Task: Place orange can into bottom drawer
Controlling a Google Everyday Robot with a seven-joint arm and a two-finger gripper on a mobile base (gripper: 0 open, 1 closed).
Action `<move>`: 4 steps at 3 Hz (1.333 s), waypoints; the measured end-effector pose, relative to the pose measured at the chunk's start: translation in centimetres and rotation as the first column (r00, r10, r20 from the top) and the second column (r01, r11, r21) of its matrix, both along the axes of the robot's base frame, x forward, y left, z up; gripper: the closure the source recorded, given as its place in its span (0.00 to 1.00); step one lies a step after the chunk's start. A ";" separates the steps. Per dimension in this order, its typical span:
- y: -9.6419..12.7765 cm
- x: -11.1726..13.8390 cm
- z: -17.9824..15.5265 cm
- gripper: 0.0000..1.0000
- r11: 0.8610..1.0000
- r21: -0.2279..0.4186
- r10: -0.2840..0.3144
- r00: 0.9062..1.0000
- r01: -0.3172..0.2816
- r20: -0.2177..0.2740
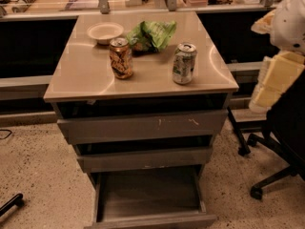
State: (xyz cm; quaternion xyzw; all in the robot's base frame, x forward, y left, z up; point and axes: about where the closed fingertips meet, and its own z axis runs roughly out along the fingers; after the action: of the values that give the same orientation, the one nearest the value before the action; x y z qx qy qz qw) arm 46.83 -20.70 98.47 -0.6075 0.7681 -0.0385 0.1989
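The orange can [121,57] stands upright on the left half of the tan cabinet top [86,80], in front of a white bowl. The bottom drawer [148,194] is pulled out towards me, and its grey inside shows nothing in it. The gripper is open and in view. Its white and yellowish parts show at the right edge, level with the cabinet top and well right of the can.
A white-and-green silver can [184,63] stands right of the orange can. A white bowl [105,32] and a green chip bag [152,35] lie behind them. The two upper drawers [143,125] are slightly out. An office chair base [276,175] stands at the right.
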 end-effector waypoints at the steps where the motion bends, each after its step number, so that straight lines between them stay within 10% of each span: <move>1: 3.2 4.6 2.0 0.00 0.994 0.103 0.032 0.995 -0.042 0.097; 3: 13.3 10.8 4.1 0.00 0.918 0.342 0.133 0.968 -0.201 0.211; 4: 13.3 10.8 4.1 0.00 0.918 0.342 0.133 0.968 -0.201 0.211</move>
State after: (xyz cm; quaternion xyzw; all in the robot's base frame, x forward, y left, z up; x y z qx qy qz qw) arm 57.58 -7.36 102.55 -0.6180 0.6856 0.0643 0.3794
